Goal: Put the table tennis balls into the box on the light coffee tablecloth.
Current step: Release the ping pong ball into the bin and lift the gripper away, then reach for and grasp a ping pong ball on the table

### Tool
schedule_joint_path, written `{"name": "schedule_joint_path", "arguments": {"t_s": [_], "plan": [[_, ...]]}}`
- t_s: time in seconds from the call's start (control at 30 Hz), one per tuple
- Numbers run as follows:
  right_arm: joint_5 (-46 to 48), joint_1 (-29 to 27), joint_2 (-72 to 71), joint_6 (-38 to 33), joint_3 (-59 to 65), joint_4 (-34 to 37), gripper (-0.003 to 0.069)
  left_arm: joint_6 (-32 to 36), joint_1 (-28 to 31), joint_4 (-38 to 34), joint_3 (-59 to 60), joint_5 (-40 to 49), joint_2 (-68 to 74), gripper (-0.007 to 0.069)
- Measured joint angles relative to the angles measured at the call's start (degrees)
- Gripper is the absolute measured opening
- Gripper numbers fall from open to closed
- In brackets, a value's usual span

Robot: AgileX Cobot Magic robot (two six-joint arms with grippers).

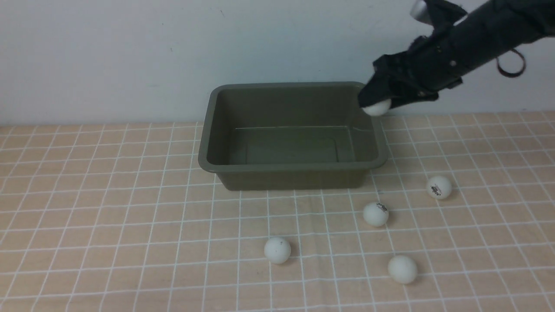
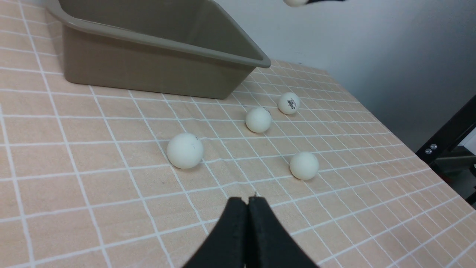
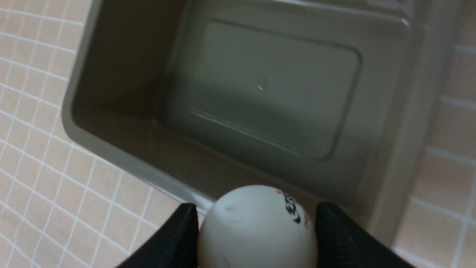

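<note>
step: first ball ready to drop | right gripper (image 3: 256,219) clamped on ball (image 1: 377,108) over box (image 1: 290,168) far-right corner | left gripper (image 2: 247,208) pinched together | next: shift inward, release

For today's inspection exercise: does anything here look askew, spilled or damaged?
Nothing stands out. The box sits upright and empty, four balls rest on the tablecloth, and the right arm's fingers hold a fifth above its rim.

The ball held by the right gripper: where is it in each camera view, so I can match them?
Front view: ball by the box's far right corner, pinched in black fingers.
Left wrist view: just a sliver cut by the frame edge, high beyond the box.
Right wrist view: close up between the fingers.
Shared landmark: the olive-green box.
</note>
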Motion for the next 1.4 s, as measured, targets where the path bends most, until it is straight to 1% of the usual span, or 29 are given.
{"name": "schedule_joint_path", "arguments": {"t_s": [0.13,0.27,0.4,0.47,0.57,0.6,0.63,0.7,0.77,0.87,0.93,1.0,1.07,1.1,1.13,1.2,1.27,1.33,1.4], "plan": [[-4.3,4.5,5.2,-2.5,-3.5,0.5,0.0363,0.0,0.0,0.0,0.0,0.0,0.0,-0.0069],[-5.1,5.6,10.7,-5.7,-6.1,1.1,0.0363,0.0,0.0,0.0,0.0,0.2,0.0,-0.0069],[-5.4,5.6,14.1,-6.1,-7.5,1.3,0.037,0.0,0.0,0.0,0.0,1.2,0.0,-0.0069],[-5.9,5.6,16.0,-6.4,-7.9,1.5,0.0396,0.0,0.0,0.0,0.0,1.6,0.0,-0.0069],[-6.3,5.6,17.3,-6.5,-8.2,1.5,0.0459,0.0,0.0,0.0,0.0,1.6,0.0,-0.0069],[-6.3,5.6,17.4,-6.5,-8.2,1.5,0.0468,0.0,0.0,0.0,0.0,1.6,0.0,-0.0069],[-6.4,5.6,17.7,-6.5,-8.2,1.5,0.0502,0.0,0.0,0.0,0.0,1.6,0.0,-0.0069],[-6.6,5.6,18.0,-6.5,-8.3,1.6,0.053,0.0,0.0,0.0,0.0,1.7,0.0,-0.0069],[-6.3,5.6,18.1,-6.5,-9.1,1.6,0.054,0.0,0.0,0.1,0.0,1.7,0.0,-0.0069],[-3.0,5.5,18.1,-6.5,-13.3,1.6,0.0547,0.0,0.0,0.1,0.0,1.7,0.0,-0.0069],[2.1,5.1,18.1,-6.0,-18.4,1.0,0.0548,0.0,0.0,0.1,0.0,1.7,0.0,-0.0069],[6.9,4.6,18.1,-4.0,-23.6,-1.3,0.0548,0.0,0.0,0.1,0.0,1.7,0.0,-0.0069],[8.9,3.8,18.0,-0.6,-27.8,-5.1,0.0548,0.0,0.0,0.1,0.0,1.7,0.0,-0.0069],[9.0,3.8,18.0,-0.6,-28.2,-5.6,0.0548,0.0,0.0,0.1,0.0,1.7,0.0,-0.0069],[9.4,2.6,17.5,3.7,-30.4,-9.6,0.0548,0.0,0.0,0.4,0.0,1.7,0.0,-0.0069],[10.0,1.0,16.2,8.8,-30.5,-15.1,0.0548,0.0,0.0,1.1,0.0,1.7,0.0,-0.0069],[10.2,-0.4,14.7,12.0,-29.5,-19.6,0.0548,0.0,0.0,1.3,0.0,1.7,0.0,-0.0069],[10.3,-1.9,12.5,13.9,-27.2,-23.7,0.0548,0.0,0.0,1.5,0.0,1.8,0.0,-0.0069],[10.3,-2.8,10.8,14.4,-24.5,-25.6,0.0548,0.0,0.0,1.7,0.0,1.8,0.0,-0.0069]]}}
